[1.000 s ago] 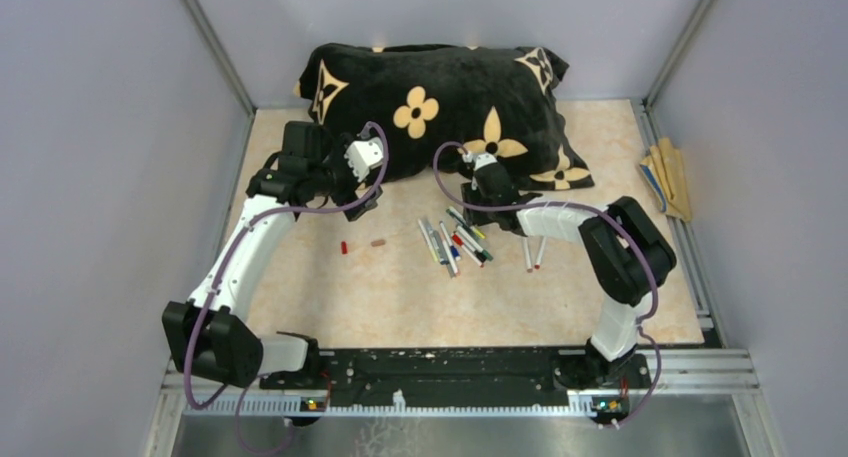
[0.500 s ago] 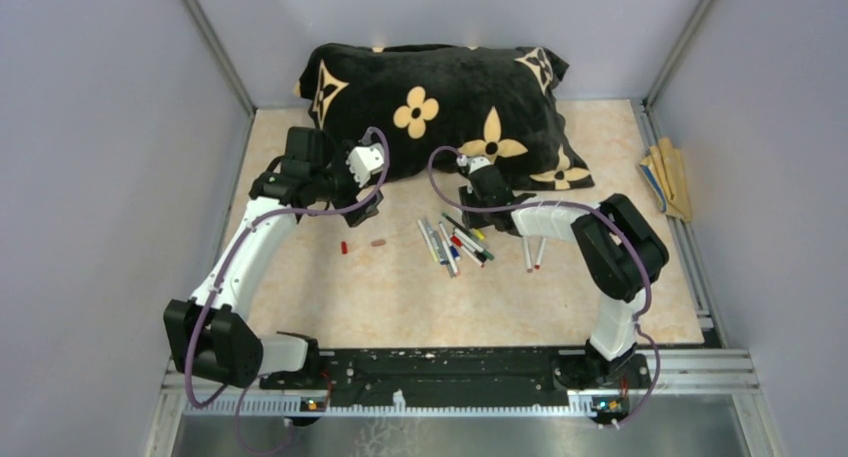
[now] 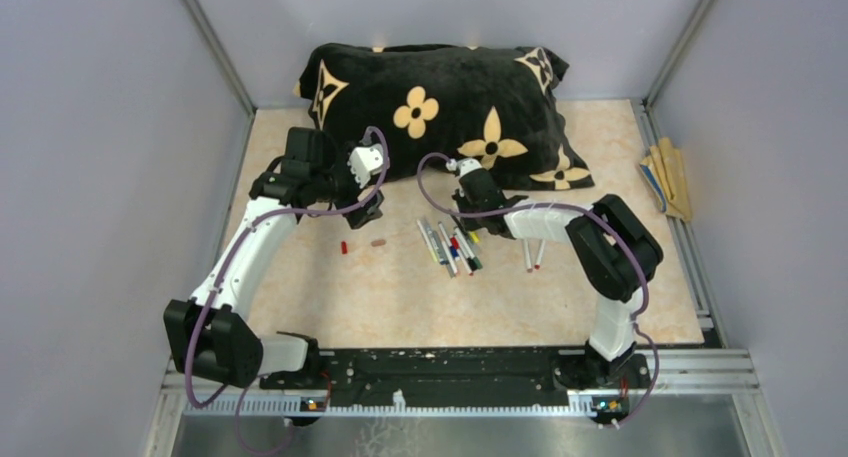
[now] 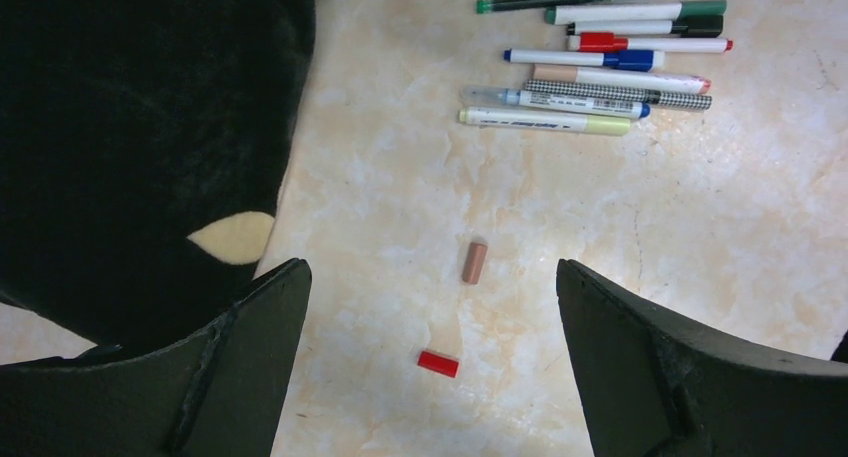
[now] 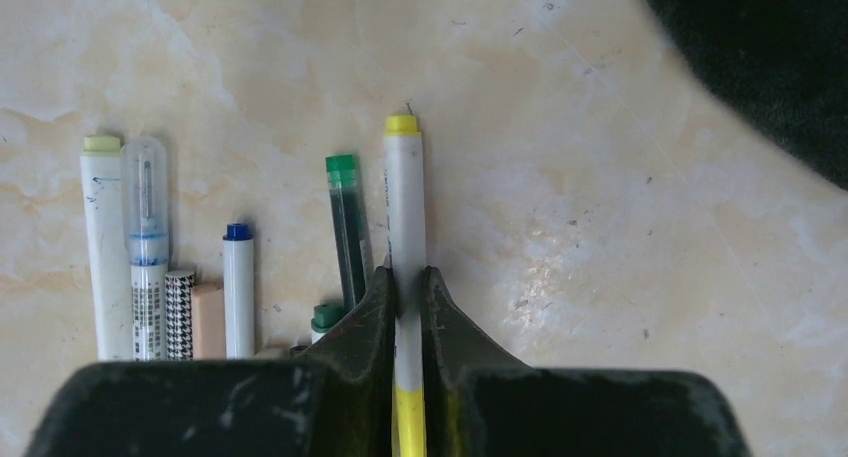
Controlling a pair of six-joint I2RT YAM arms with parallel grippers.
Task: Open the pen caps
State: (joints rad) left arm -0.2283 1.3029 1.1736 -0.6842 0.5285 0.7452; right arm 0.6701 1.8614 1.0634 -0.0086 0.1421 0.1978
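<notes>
Bright, even light — sharp (soft shadows)

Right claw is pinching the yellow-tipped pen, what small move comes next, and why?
Probably lift the yellow-tipped pen straight up: the right claw is shut on its barrel, it lies close beside the green pen, and the left claw hangs open and empty, free to pull the yellow cap.

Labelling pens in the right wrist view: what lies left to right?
pale-green-capped pen, clear-capped pen, houndstooth pen, tan-ended pen, blue-tipped pen, green-capped pen, yellow-tipped pen, clamped in the right claw.
</notes>
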